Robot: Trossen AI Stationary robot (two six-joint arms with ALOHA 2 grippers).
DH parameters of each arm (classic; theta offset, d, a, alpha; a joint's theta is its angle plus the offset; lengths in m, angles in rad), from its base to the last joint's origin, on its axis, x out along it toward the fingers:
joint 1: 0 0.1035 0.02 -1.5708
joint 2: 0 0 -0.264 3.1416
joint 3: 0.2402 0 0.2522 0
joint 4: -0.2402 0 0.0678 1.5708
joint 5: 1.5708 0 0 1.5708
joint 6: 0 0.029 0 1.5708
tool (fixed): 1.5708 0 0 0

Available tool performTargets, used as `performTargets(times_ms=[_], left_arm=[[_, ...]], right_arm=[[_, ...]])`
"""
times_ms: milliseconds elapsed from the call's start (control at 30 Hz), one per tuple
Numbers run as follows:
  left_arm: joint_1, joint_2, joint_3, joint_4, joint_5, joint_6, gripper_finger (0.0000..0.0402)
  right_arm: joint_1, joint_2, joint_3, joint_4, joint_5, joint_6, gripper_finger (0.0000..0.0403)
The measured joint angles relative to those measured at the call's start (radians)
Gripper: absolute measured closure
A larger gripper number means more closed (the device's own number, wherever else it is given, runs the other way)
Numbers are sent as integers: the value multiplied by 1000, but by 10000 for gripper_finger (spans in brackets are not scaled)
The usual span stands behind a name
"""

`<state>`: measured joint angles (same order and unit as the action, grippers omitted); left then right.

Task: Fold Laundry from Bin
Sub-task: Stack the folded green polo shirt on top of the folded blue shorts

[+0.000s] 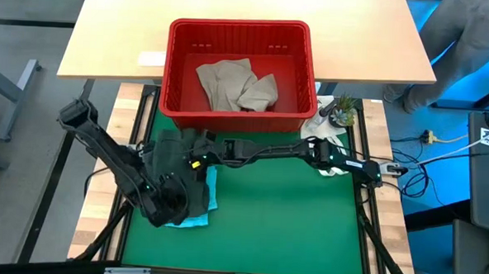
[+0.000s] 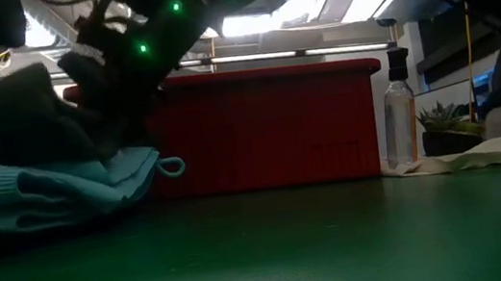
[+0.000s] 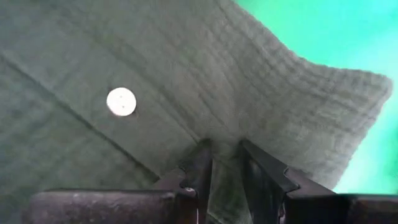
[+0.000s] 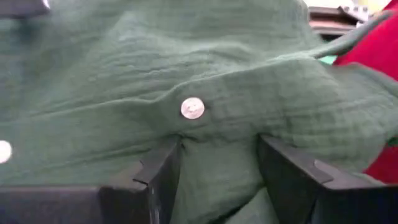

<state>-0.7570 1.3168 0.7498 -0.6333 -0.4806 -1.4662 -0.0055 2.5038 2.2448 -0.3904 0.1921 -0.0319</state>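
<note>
Left jaws stand narrow, pinched on a fold of the dark olive green garment; right jaws stand wider, with a thick bunch of the same cloth gathered between them. Both arms meet over the left half of the green counter, just in front of the red bin.

Step in hand, as judged: handling the olive garment above the stack for folding or laying down. It sits over a light teal garment lying near the counter's left edge. The next move appears to call for both grips to hold evenly while the cloth is drawn flat and squared; a slack pinch could let a fold slip.

Materials, left to right: the teal piece is soft and folded in rounded layers, with a small loop at its end. The olive cloth is a crinkled woven fabric carrying flat round snaps. The bin is rigid ribbed plastic with a thick rim, and holds a crumpled beige-tan garment.
</note>
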Motion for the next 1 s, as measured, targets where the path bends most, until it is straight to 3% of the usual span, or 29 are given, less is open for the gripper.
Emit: performTargets(times_ms=[233, 533, 833, 1000], left_arm=[[-4, 84, 0, 3, -1, 1, 324], [-4, 70, 25, -26, -31, -28, 324], [-3, -90, 172, -277, -98, -39, 324], [-3, -167, 231, -455, -194, -135, 324]], right_arm=[[-1, 5, 0, -48, 7, 0, 194], [-1, 18, 0, -48, 37, 1, 194], [-2, -87, 0, -23, 40, 0, 194], [8, -135, 0, -50, 33, 3, 194]])
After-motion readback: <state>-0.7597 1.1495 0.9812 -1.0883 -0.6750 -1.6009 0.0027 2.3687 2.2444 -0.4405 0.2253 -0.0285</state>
